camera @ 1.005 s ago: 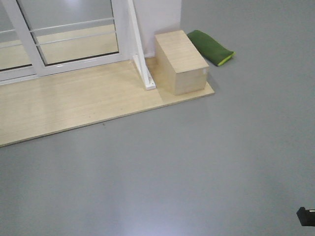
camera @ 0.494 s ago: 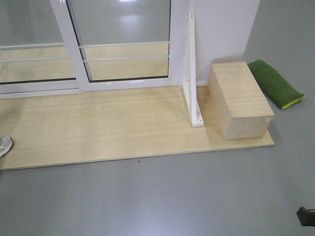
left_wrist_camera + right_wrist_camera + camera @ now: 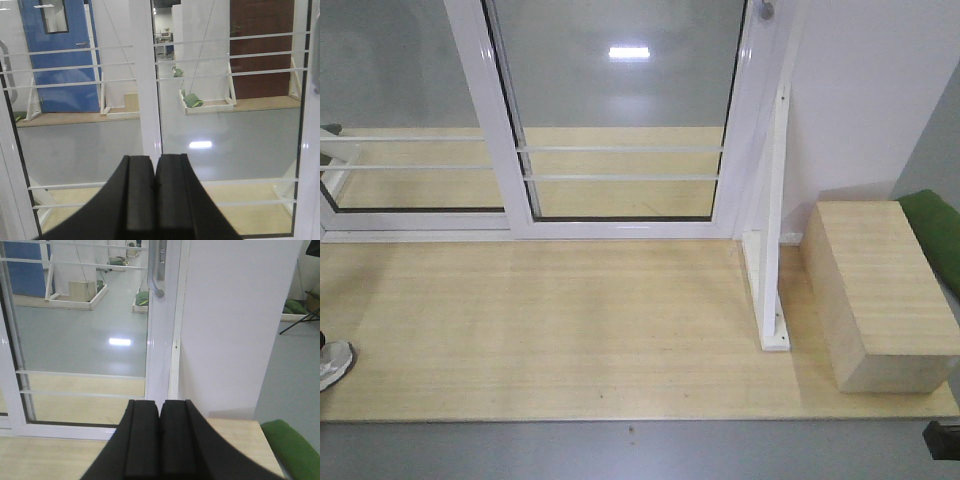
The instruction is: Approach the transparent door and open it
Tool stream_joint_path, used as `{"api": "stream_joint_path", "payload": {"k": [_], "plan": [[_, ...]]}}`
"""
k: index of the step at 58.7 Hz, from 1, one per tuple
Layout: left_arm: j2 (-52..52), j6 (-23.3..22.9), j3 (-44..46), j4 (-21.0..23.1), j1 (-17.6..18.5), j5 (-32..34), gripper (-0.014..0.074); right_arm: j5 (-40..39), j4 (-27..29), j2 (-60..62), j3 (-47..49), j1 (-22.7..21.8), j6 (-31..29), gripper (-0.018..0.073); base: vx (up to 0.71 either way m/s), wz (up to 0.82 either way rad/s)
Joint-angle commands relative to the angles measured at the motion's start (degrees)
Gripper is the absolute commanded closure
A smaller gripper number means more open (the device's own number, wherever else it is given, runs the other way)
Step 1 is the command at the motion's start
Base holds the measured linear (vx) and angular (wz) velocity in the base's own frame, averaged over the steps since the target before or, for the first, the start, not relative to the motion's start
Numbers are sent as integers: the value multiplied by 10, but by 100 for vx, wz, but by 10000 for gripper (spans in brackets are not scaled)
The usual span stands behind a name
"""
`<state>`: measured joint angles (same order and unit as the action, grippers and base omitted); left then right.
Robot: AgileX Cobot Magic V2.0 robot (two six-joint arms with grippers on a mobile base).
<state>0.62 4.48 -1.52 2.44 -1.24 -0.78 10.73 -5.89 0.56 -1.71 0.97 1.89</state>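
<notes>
The transparent door (image 3: 620,90) fills the upper middle of the front view; it is a tall glass sheet in a white frame, with thin white bars low across it; its handle (image 3: 765,9) peeks in at the very top, on the right side of the frame, just beside the white wall (image 3: 860,100); the door looks shut, I think, because that side sits tight to the wall

A second glass panel (image 3: 405,100) stands at the upper left and shows no handle here; a wooden platform (image 3: 570,330) lies flat in front of both; a white bracket (image 3: 775,250) and a wooden box (image 3: 880,290) sit at the right, most likely to keep the frame standing

The right jaws are at the bottom middle of the right wrist view, pressed closed with nothing between them; the handle hangs straight above them and well apart; this arm seems lined up to reach it

The left jaws are closed and empty too, facing the middle white post (image 3: 145,100); I guess both stay closed because there is nothing to grab yet; the robot needs to get nearer first
</notes>
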Motion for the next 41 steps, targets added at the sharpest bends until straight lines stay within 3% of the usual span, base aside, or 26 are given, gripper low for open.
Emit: {"api": "stream_joint_path", "payload": {"k": [1, 41], "plan": [[7, -4, -17, 1, 3, 46, 602, -49, -2, 8, -8, -2, -4, 567, 58, 8], [7, -4, -17, 1, 3, 46, 602, -49, -2, 8, -8, -2, -4, 567, 47, -2]]}}
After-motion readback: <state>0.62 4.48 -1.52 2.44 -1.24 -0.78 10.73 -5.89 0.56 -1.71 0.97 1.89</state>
